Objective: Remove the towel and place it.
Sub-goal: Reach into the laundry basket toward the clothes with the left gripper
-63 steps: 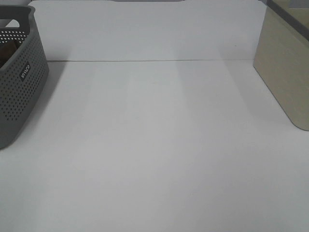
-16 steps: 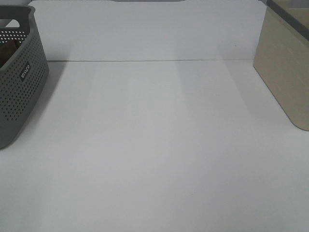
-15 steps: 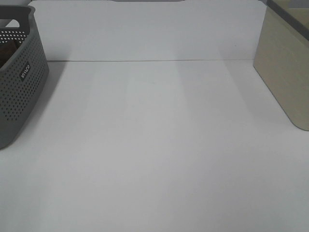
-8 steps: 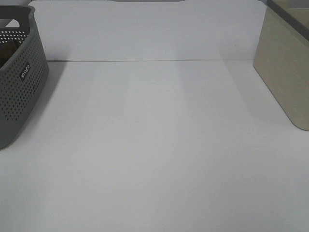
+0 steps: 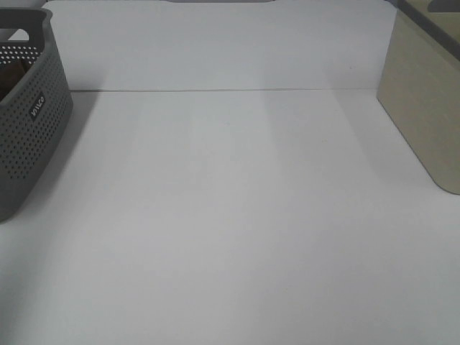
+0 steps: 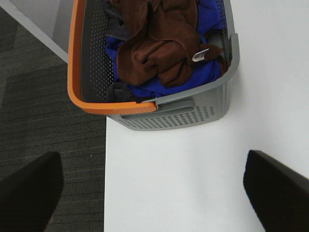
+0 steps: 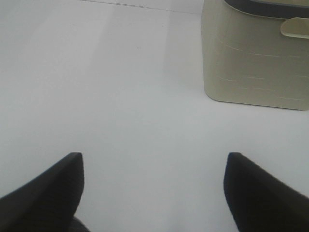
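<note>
The reddish-brown towel (image 6: 161, 46) lies crumpled on top of blue cloth inside a grey perforated basket (image 6: 193, 111) with an orange rim; a small white tag shows on its edge. My left gripper (image 6: 154, 193) hovers open above the table, short of the basket, holding nothing. My right gripper (image 7: 154, 186) is open over bare white table, near a beige bin (image 7: 256, 63). Neither gripper appears in the exterior high view, where only a dark brown sliver of the towel (image 5: 8, 75) shows inside the basket (image 5: 32, 122) at the left edge.
The beige bin (image 5: 424, 100) stands at the table's right side. A white back wall (image 5: 215, 43) closes the far edge. In the left wrist view the table edge runs by the basket, with dark carpeted floor (image 6: 43, 125) beyond it.
</note>
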Controlling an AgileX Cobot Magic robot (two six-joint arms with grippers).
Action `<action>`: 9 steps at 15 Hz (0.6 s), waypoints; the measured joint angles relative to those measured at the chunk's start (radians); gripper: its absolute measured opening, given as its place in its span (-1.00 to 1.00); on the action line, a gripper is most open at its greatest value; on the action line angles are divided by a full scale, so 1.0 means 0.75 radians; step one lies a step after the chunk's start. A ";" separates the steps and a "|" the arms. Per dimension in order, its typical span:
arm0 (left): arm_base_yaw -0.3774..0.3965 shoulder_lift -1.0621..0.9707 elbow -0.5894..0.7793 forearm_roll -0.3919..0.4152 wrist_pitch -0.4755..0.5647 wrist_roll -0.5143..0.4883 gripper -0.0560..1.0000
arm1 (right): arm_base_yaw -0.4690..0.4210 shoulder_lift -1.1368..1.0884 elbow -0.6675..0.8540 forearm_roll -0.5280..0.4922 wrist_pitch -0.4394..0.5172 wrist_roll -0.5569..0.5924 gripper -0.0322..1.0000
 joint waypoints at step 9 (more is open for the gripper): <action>0.109 0.928 -0.595 0.019 -0.003 0.152 0.88 | 0.000 0.000 0.000 0.000 0.000 0.000 0.55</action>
